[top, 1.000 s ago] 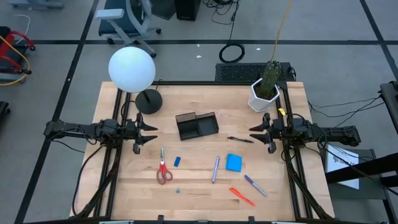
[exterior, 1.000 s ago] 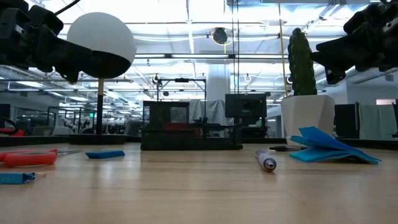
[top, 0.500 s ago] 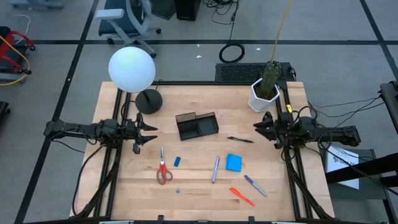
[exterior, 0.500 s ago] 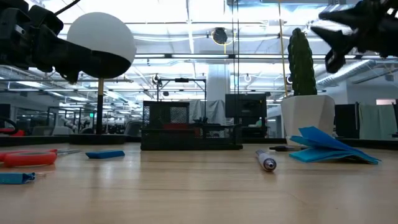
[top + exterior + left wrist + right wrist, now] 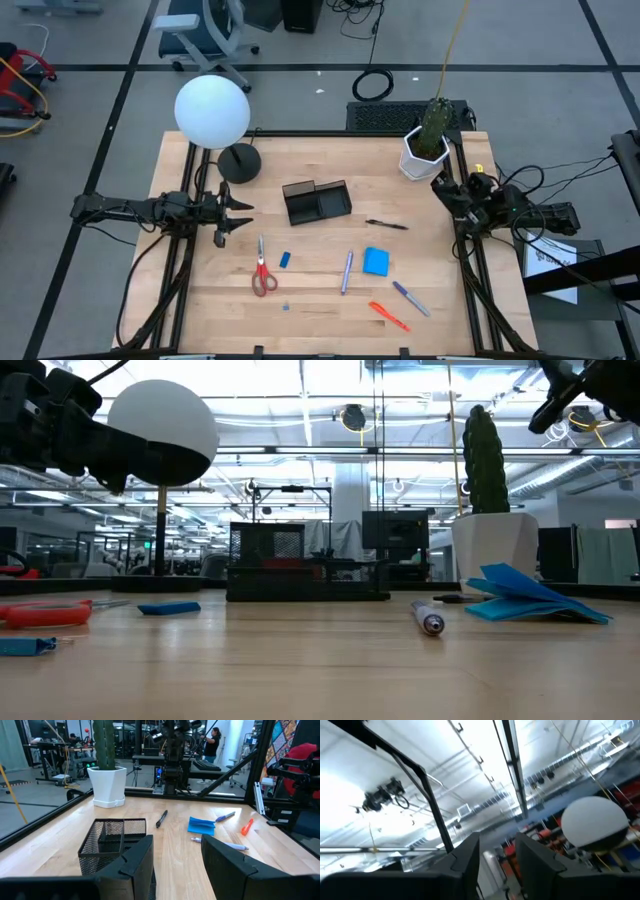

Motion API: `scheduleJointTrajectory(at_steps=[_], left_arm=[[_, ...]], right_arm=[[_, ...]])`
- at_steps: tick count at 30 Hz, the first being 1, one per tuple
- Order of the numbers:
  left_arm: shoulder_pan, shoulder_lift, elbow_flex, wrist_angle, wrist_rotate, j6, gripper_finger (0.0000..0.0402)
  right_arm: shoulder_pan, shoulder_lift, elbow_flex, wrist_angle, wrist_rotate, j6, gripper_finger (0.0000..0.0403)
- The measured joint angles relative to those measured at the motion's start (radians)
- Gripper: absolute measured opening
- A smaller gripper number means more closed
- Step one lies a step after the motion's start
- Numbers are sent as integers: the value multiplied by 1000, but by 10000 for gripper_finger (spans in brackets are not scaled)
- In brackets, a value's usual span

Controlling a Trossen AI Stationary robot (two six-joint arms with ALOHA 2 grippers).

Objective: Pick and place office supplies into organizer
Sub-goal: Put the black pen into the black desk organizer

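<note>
Right gripper point(image 5: 441, 186): raised at the table's right edge beside the white plant pot point(image 5: 423, 157), tilted upward, fingers point(image 5: 470, 857) parted, holding nothing. Left gripper point(image 5: 243, 212): above the table's left side, level, fingers point(image 5: 132, 865) parted, empty. Organizer point(image 5: 316, 202): black mesh tray, mid-table, between the two grippers. Black pen point(image 5: 386, 224): just right of the organizer. Blue notepad point(image 5: 376, 261), grey-purple marker point(image 5: 347, 271), purple marker point(image 5: 410, 297), orange marker point(image 5: 388, 316): front right. Red-handled scissors point(image 5: 263, 269), blue eraser point(image 5: 285, 259): front left. White globe lamp point(image 5: 213, 112): rear left corner.
</note>
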Motion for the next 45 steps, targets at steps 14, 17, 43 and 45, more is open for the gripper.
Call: scheduleJointTrajectory(at_steps=[14,17,43,45], left_arm=[[0,0,0,1,-22,29,170],[0,0,0,31,-20,-13,170],[0,0,0,523,-122,-758,170],[0,0,0,539,-133,-770,170]], right_arm=[[0,0,0,87,131,48,116],[0,0,0,115,180,23,116],[0,69,79,232,409,-55,116],[0,99,109,247,406,-60,116]])
